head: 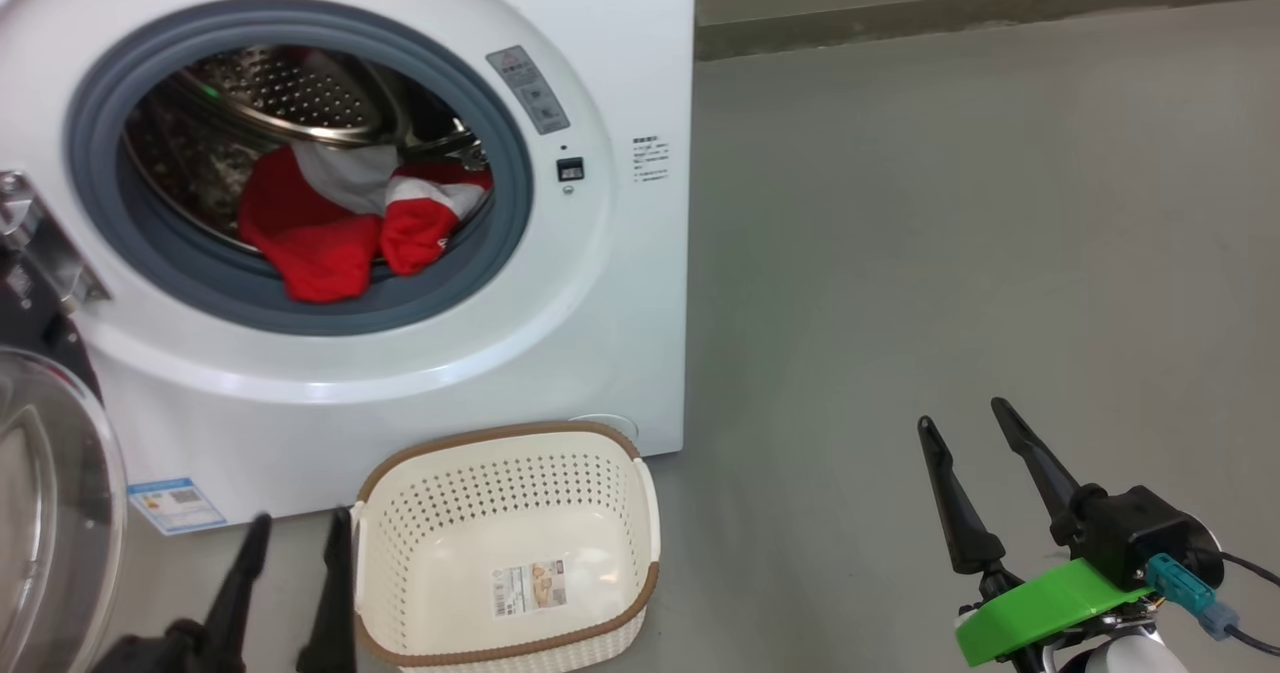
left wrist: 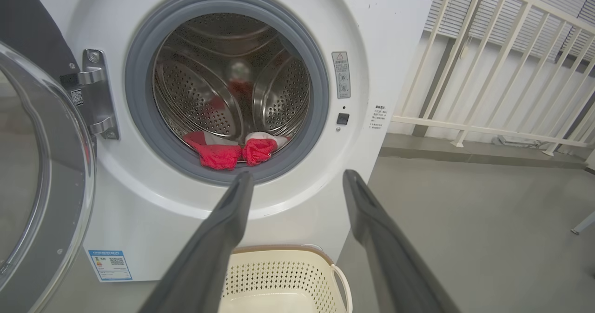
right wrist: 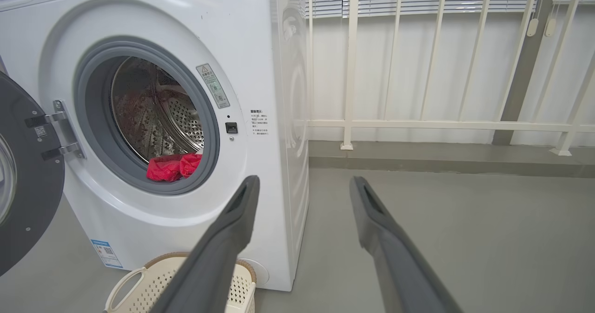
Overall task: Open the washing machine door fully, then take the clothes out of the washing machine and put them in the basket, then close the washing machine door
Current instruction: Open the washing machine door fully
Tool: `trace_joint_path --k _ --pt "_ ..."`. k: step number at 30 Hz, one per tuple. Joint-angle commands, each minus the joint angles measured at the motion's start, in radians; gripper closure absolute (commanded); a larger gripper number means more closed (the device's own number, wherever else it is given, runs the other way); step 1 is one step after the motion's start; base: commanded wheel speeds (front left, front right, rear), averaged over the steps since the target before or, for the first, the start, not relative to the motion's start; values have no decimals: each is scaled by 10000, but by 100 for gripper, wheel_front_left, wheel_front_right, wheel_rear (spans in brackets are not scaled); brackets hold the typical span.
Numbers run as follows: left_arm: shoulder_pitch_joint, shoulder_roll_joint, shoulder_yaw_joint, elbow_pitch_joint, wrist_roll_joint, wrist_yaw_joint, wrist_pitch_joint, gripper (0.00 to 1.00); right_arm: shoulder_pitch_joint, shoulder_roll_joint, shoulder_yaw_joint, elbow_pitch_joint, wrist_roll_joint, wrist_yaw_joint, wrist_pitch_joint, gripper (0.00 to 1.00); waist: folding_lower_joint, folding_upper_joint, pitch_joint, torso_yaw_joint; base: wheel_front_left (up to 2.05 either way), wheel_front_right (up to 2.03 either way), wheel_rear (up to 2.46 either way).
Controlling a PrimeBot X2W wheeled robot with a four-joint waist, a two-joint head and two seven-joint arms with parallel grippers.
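Two clothes [head: 310, 243] in one washing machine [head: 620, 333], one basket [head: 500, 493] (four fingers [head: 957, 498] spread, released).

Washing machine door [head: 50, 513] cropped at left

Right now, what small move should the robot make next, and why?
Probably reach the left tool forward to the red clothes at the front of the drum: the door hangs wide open, the basket below is empty, and that tool is open, holding nothing.
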Motion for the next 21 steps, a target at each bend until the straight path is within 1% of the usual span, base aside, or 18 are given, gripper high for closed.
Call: trace_joint_path --k 1,5,10,17,21 --pt "-146 151 282 -12 172 -86 -133 0 -66 -130 170 -366 11 48 -65 0 0 -1 -10 -141 0 0 0" --pt "-45 142 241 448 471 -150 -246 0 8 -164 185 -484 10 48 -65 0 0 -1 -43 -261 0 0 0" --pt "219 -147 650 746 866 -258 -319 0 152 -164 191 -557 -107 48 -65 0 0 -1 -168 -463 0 0 0" --pt "789 -769 1268 708 1685 -633 -325 0 322 -130 80 -543 -129 48 -65 0 0 -1 -315 -572 0 0 0" --pt "856 -1043 1505 837 1970 -931 -325 0 381 -153 52 -484 -170 48 -65 0 0 -1 -377 -573 0 0 0"
